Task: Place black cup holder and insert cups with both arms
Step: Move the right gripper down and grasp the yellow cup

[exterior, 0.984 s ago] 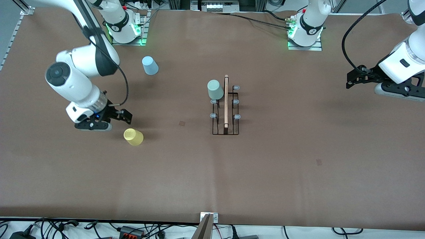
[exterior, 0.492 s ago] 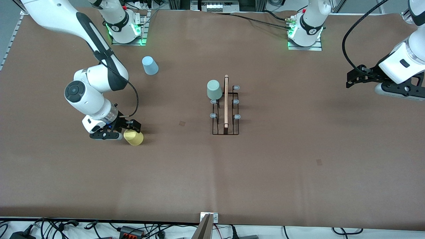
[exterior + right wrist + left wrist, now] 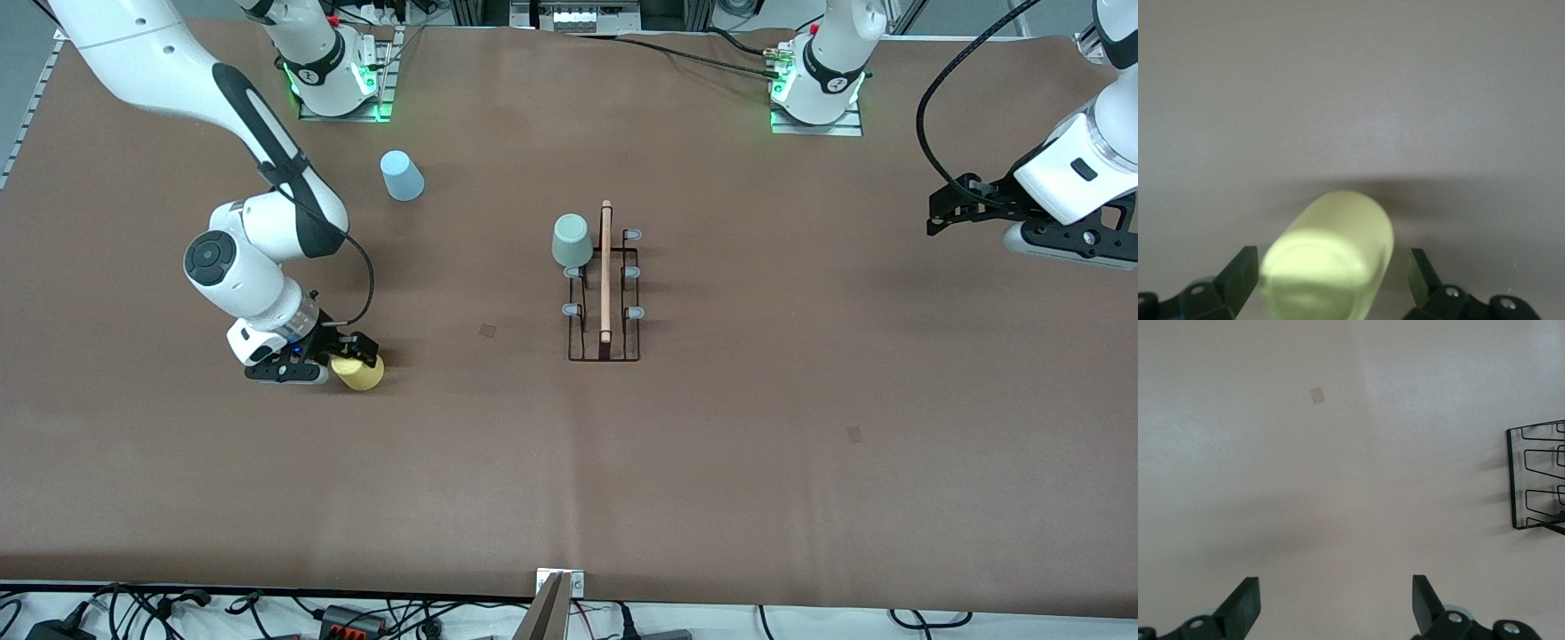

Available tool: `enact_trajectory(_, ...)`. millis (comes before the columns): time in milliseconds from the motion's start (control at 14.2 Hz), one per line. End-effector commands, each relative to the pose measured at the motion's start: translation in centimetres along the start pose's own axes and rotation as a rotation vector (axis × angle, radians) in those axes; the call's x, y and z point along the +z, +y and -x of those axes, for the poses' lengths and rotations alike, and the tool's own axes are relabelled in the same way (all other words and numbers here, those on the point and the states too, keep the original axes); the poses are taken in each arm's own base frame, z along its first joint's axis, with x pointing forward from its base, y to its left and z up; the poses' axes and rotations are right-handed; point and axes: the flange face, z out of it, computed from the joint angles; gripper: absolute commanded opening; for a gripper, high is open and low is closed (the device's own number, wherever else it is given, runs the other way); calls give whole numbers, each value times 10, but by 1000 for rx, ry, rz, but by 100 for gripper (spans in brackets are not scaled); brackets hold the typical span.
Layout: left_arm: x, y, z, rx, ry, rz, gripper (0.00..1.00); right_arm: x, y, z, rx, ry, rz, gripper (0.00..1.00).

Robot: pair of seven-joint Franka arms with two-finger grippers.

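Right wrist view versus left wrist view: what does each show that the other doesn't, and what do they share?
Only the right wrist view shows the yellow cup, standing upside down between the right gripper's open fingers, not yet clamped.

Only the left wrist view shows one end of the black cup holder and a small tan patch on the table covering; the left gripper waits in the air, open, with nothing between its fingers.

Both show the plain brown table covering and a pair of spread black fingers.
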Motion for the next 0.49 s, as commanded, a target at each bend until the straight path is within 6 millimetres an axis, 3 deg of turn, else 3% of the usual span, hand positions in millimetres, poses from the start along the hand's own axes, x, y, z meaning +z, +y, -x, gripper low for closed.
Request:
enact_trajectory(0,-6,1,2,-3,1,-13,100,12,7,0,-29,27,-1,100)
enact_trajectory(352,-6,2,2,-2,1,-13,100,11,2,1,-31,30,-3,100)
enact_trajectory(422,-6,2,2,-2,1,-13,100,10,2,0,-37,33,-3,95)
